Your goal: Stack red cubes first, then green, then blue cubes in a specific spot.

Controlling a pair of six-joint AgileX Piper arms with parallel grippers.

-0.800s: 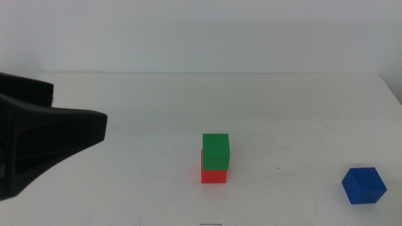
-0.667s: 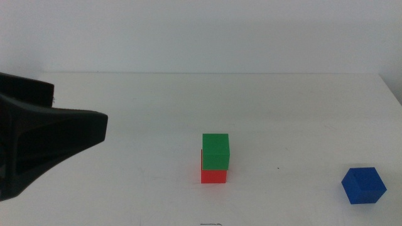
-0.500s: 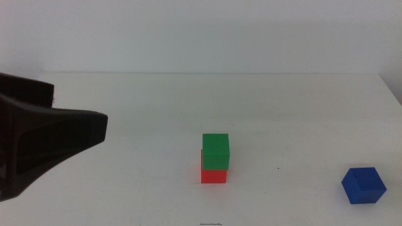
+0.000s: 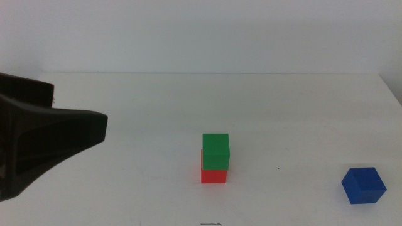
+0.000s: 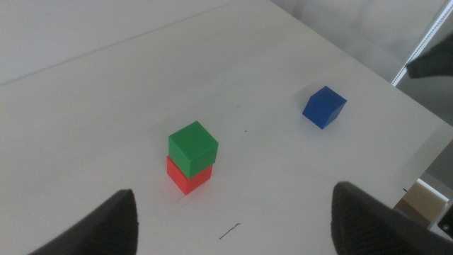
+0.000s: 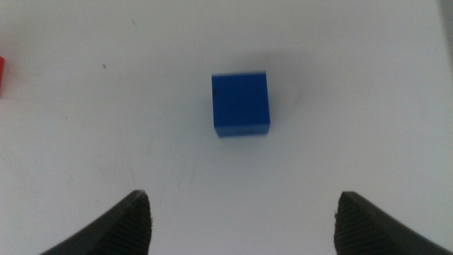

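The green cube (image 4: 216, 151) rests on the red cube (image 4: 213, 175) near the middle of the white table; the left wrist view also shows this green cube (image 5: 193, 146) on its red cube (image 5: 187, 178). Alone near the front right corner lies the blue cube (image 4: 363, 185) (image 5: 324, 107). My left gripper (image 4: 94, 129) hangs open at the left, well clear of the stack, its jaws (image 5: 233, 223) wide apart and empty. My right gripper (image 6: 244, 223) is open above the table, with the blue cube (image 6: 241, 104) ahead of its jaws. It is out of the middle view.
The table's right edge (image 4: 392, 88) runs close to the blue cube. A sliver of the red cube (image 6: 2, 74) shows at the side of the right wrist view. Plain white tabletop (image 4: 295, 113) lies between the stack and the blue cube.
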